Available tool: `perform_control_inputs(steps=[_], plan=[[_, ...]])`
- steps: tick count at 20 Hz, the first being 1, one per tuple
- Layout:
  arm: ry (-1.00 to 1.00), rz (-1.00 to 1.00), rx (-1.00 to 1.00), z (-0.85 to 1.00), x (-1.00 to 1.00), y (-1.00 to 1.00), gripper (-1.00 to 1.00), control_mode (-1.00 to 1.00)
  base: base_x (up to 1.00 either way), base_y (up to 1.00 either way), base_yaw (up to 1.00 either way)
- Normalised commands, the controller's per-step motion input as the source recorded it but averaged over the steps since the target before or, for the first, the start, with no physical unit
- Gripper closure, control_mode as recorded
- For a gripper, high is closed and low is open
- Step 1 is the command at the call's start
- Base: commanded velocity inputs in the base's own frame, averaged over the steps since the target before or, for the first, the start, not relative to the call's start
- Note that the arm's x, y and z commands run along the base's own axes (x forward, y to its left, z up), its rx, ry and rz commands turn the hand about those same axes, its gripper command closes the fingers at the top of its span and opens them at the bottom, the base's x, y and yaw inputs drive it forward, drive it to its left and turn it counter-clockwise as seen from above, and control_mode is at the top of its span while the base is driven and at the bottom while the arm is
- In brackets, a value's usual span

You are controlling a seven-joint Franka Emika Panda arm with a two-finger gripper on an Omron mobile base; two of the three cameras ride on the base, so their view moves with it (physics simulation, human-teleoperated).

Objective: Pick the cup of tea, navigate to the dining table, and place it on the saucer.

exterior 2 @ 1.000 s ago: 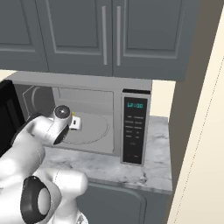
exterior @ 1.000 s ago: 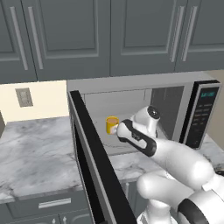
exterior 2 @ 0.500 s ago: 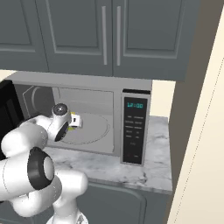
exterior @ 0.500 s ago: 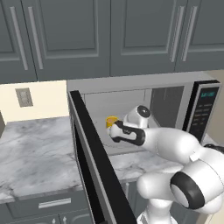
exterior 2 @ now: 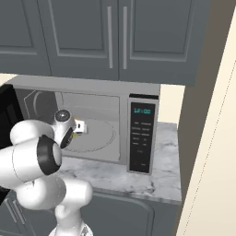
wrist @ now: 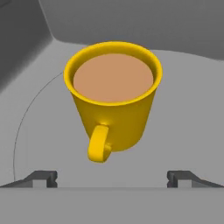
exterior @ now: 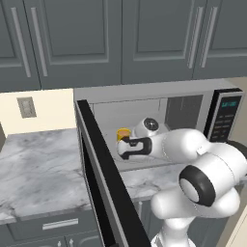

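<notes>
Arm reaching into the open microwave (exterior: 159, 125) on the marble counter (exterior: 38, 164), gripper (wrist: 112, 177) spread wide and empty, cup (wrist: 113, 98) of tea upright on the turntable just ahead — handle facing the gripper, fingertips (wrist: 41, 177) short of it.

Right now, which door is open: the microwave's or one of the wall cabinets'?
The microwave door: it's swung out toward the robot, baring the cavity with the cup inside. The cabinet doors above all sit shut and flush.
</notes>
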Motion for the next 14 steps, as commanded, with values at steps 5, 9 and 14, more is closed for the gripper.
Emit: perform_control_inputs(steps=[5,9,14], plan=[[0.00,0.00,0.00,0.05,0.12,0.00,-1.00,-1.00,0.00,0.00,0.00],[0.00,-0.04,0.00,0.00,0.00,0.00,-1.00,-1.00,0.00,0.00,0.00],[0.00,-0.08,0.00,0.00,0.13,0.08,-1.00,-1.00,0.00,0.00,0.00]])
